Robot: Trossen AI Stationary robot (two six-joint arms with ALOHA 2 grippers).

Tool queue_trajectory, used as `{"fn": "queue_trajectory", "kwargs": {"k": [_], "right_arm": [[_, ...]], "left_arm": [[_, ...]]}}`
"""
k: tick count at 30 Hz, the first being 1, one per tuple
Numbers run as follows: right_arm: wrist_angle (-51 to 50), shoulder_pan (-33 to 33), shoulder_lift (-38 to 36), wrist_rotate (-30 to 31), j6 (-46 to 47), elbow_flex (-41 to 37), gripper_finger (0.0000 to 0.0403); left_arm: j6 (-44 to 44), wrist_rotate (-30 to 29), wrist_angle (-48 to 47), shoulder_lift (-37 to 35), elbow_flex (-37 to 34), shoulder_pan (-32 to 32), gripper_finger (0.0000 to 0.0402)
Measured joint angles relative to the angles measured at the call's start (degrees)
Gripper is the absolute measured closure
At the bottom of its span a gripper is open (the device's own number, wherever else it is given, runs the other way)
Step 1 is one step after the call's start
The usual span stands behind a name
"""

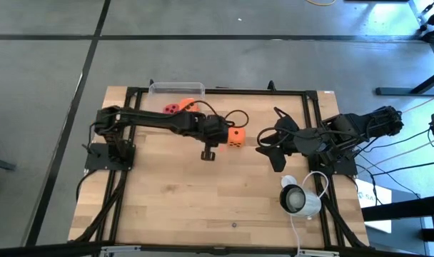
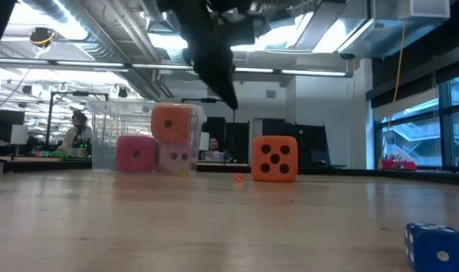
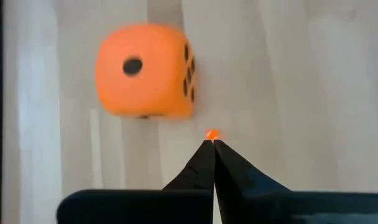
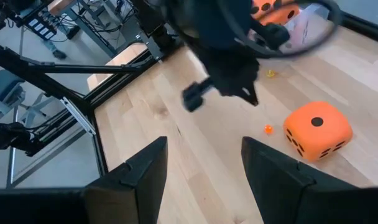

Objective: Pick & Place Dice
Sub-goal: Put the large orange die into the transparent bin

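Note:
One orange die (image 1: 235, 137) rests on the wooden table, one pip up; it also shows in the low view (image 2: 274, 159), the left wrist view (image 3: 145, 70) and the right wrist view (image 4: 316, 130). My left gripper (image 3: 212, 142) is shut and empty, pointing down just left of this die and above the table (image 2: 228, 91). A red die (image 2: 137, 153) and a pale pink die (image 2: 175, 155) stand side by side, with the second orange die (image 2: 172, 121) on top, seemingly inside a clear box (image 1: 175, 89). My right gripper (image 4: 204, 168) is open and empty, right of the lone die (image 1: 264, 143).
A tiny orange die (image 4: 267, 129) lies on the wood under my left fingertips. A blue die (image 2: 437, 245) lies near the low camera. A white round device with a cable (image 1: 299, 198) sits at the near right. A black frame (image 1: 224, 91) borders the table.

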Motion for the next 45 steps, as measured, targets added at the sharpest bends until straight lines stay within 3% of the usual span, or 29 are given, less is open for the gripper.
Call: {"fn": "queue_trajectory", "kwargs": {"k": [7,10,13,24,30,34,38,41,45], "right_arm": [[0.56,0.0,0.0,0.0,-0.58,-0.02,0.0198],[0.52,0.0,-0.02,-0.02,-0.26,-0.02,0.0198],[0.48,0.0,-0.02,-0.04,-0.07,-0.02,0.0198],[0.46,0.59,-0.04,-0.51,0.79,-0.02,0.0198],[-1.47,0.85,-0.07,1.24,0.63,-0.02,0.0197],[-5.74,0.06,-0.05,5.41,0.46,-0.03,0.0197],[-10.8,-4.19,0.83,6.79,-2.6,-0.11,0.0197],[-9.65,-7.59,3.2,6.96,-12.57,-0.08,0.0197],[-5.65,-11.33,7.88,1.28,-26.18,-0.08,0.0186]], "left_arm": [[-1.34,-0.69,8.0,-2.93,0.03,-1.48,0.04],[3.06,2.62,11.04,-2.44,-0.09,-2.25,0.0387],[3.16,3.79,15.46,-1.45,0.06,-2.27,0.0361],[3.69,8.13,16.49,2.64,0.02,-0.14,0.0241],[0.25,4.69,20.0,2.81,0.07,-0.5,0.018],[-12.55,-2.51,12.76,-0.79,2.7,-0.83,0.0164],[-19.25,-1.25,3.99,-7.47,3.23,0.29,0.0172],[-22.55,-1.47,2.24,-13.77,1.3,0.17,0.0181],[-26.07,-3.05,2.07,-22.1,-2.25,-0.91,0.0188]]}}
